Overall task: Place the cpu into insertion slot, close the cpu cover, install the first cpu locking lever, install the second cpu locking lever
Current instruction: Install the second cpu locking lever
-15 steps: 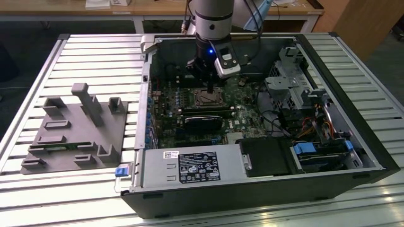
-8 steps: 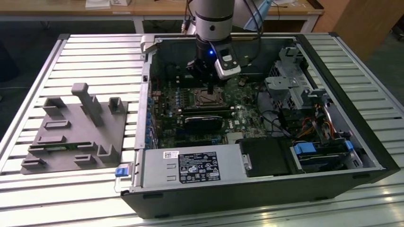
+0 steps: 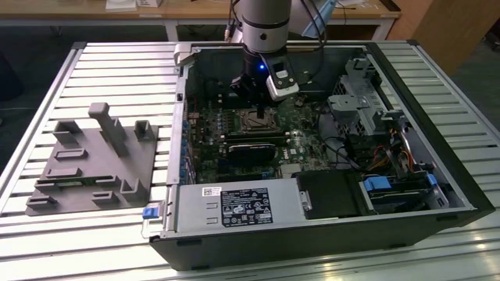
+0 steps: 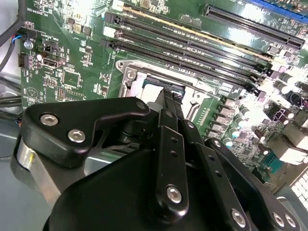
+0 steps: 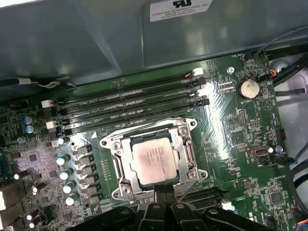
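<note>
While the cpu point(image 5: 153, 162) sat in the insertion slot point(image 5: 185, 154) under the closed cpu cover point(image 5: 126, 144), the pincer point(image 5: 166, 195) hovered at the socket's edge, shut and empty; a skewed push might miss a lever.

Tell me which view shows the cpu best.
First wrist view: the cpu sits face-up, its whole pale top unobstructed. In the second wrist view the gripper covers most of it. The exterior view shows it as a small speck under the arm.
</note>
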Controlling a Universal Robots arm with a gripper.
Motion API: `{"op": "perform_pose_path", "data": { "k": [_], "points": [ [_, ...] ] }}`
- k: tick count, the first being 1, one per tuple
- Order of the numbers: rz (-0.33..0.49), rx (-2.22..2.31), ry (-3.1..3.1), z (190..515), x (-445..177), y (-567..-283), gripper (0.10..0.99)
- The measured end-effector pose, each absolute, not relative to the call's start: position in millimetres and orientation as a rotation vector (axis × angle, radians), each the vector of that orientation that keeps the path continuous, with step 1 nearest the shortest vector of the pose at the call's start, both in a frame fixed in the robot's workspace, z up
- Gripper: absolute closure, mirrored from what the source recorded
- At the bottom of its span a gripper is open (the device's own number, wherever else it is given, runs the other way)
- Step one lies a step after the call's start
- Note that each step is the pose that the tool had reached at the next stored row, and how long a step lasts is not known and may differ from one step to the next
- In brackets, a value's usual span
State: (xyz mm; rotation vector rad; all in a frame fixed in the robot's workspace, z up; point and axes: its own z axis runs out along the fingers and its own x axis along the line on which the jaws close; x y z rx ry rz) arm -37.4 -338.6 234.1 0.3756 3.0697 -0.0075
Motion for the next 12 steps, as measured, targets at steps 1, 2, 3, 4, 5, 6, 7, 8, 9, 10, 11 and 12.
{"op": "perform_pose_path", "data": {
  "k": [1, 2, 3, 4, 5, 6, 7, 8, 9, 10, 11, 12],
  "points": [
    [-0.008, 0.376, 3.07, 234.6, -37.4, -338.7, 0.98],
    [-0.008, 0.376, 3.07, 235.2, -37.4, -338.7, 0.98],
    [-0.007, 0.375, 3.07, 236.3, -37.3, -338.8, 0.98],
    [-0.008, 0.375, 3.07, 237.6, -37.4, -338.8, 0.98],
    [-0.008, 0.375, 3.07, 238.7, -37.3, -338.9, 0.98],
    [-0.007, 0.375, 3.07, 239.3, -37.3, -339.2, 0.98],
    [-0.007, 0.375, 3.07, 239.5, -37.3, -339.7, 0.98],
    [-0.007, 0.375, 3.07, 239.7, -37.3, -340.6, 0.98],
    [-0.007, 0.375, 3.07, 239.8, -37.2, -341.8, 0.98],
    [-0.007, 0.375, 3.07, 239.8, -37.2, -343.3, 0.98],
    [-0.007, 0.375, 3.07, 239.8, -37.1, -345.0, 0.98],
    [-0.007, 0.375, 3.07, 239.8, -37.1, -346.8, 0.98]
  ]
}}
